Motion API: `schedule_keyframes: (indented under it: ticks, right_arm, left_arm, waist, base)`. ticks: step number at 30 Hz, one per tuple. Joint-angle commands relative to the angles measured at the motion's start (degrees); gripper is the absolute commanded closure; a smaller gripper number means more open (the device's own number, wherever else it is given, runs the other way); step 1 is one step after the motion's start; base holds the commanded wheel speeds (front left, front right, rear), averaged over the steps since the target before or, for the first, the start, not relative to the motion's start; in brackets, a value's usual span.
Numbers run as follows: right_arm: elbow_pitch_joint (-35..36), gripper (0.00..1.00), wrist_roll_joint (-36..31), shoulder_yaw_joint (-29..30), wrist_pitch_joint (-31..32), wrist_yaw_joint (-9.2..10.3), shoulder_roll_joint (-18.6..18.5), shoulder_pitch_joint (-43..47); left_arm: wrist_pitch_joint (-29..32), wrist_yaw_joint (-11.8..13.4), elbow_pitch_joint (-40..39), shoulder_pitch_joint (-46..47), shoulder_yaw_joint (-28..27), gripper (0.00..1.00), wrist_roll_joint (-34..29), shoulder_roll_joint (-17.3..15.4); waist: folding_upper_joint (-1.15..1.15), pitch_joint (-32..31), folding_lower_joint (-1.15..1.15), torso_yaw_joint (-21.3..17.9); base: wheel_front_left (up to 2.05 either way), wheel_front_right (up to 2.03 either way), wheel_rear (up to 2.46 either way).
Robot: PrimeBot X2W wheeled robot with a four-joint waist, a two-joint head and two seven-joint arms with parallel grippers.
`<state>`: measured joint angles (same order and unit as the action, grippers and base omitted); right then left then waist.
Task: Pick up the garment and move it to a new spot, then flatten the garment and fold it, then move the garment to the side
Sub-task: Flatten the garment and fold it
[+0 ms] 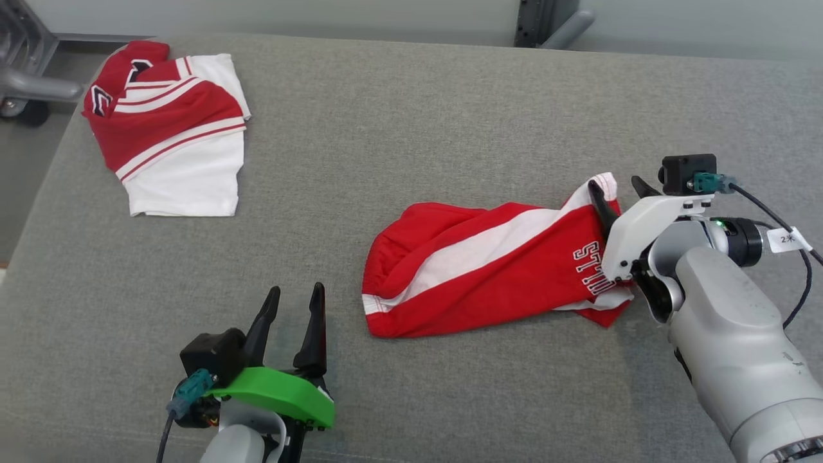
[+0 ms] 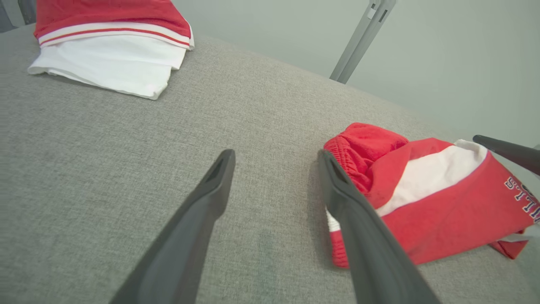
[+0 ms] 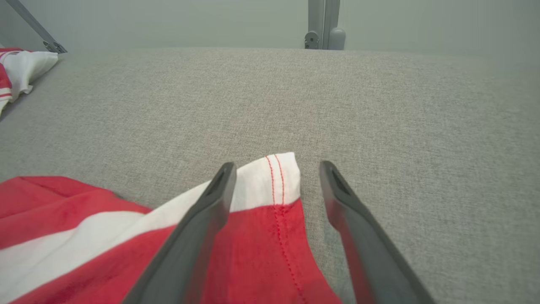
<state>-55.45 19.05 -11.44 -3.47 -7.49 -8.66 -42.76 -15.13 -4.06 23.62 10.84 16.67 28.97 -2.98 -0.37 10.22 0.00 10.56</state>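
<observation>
Lettering (image 1: 588,269) on the garment (image 1: 476,270) half behind the wide-spread right tool (image 1: 615,185).

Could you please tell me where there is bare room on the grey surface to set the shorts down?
Widest free patch: the grey surface beyond the red shorts, right of the folded top. Also free: the band between that top and the left pincer. Crowded: the shorts' right end, where the open right pincer sits over the hem.
</observation>
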Motion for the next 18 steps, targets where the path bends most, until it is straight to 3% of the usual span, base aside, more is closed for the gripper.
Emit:
schedule_keyframes:
  ticks: [1,11,12,13,14,15,17,18]
  right_arm:
    - [-1.22,0.00,1.22,-0.60,0.75,0.00,-0.80,-1.04]
    - [-7.55,0.00,11.03,-2.47,7.47,0.00,-2.37,-4.39]
    - [-7.97,0.05,11.89,-2.81,8.62,0.00,-2.43,-4.37]
    - [-8.24,0.21,12.66,-3.27,9.56,0.00,-2.44,-4.10]
    - [-7.98,0.51,14.00,-4.32,10.21,0.00,-2.56,-3.77]
    - [-7.59,0.62,14.46,-4.82,9.80,-0.01,-2.58,-3.86]
    - [-6.46,1.00,15.07,-6.07,8.63,-0.01,-2.80,-4.08]
    - [-5.83,1.00,15.42,-6.65,7.98,-0.01,-2.96,-4.19]
  left_arm:
    - [-0.04,-0.34,-0.85,-0.42,0.12,0.00,-0.21,0.08]
    - [-0.04,0.91,-3.96,0.38,1.28,0.00,0.72,0.09]
    - [-0.04,0.99,-4.07,0.28,1.28,0.00,0.74,0.09]
    - [-0.04,1.09,-4.13,0.21,1.30,0.00,0.76,0.09]
    - [-0.04,1.25,-4.25,0.08,1.19,0.00,0.84,0.09]
    - [-0.05,1.38,-4.39,0.01,1.05,0.00,0.82,0.09]
    - [-0.04,1.57,-4.55,0.05,0.88,0.00,0.76,0.09]
    - [-0.04,1.55,-4.63,0.12,0.87,0.00,0.74,0.09]
  waist:
    - [0.37,1.34,0.00,2.44]
    - [0.37,3.63,0.00,5.91]
    - [0.37,3.77,0.00,5.94]
    - [0.37,3.87,0.00,5.94]
    - [0.37,4.02,0.00,5.75]
    - [0.37,4.09,0.00,5.49]
    - [0.37,4.17,0.00,4.85]
    - [0.37,4.14,0.00,4.49]
  base:
    - [0.00,0.00,0.00]
    - [0.00,0.00,0.00]
    - [0.00,0.00,0.00]
    - [0.00,0.00,0.00]
    - [0.00,0.00,0.00]
    - [0.00,0.00,0.00]
    - [0.00,0.00,0.00]
    - [0.00,0.00,0.00]
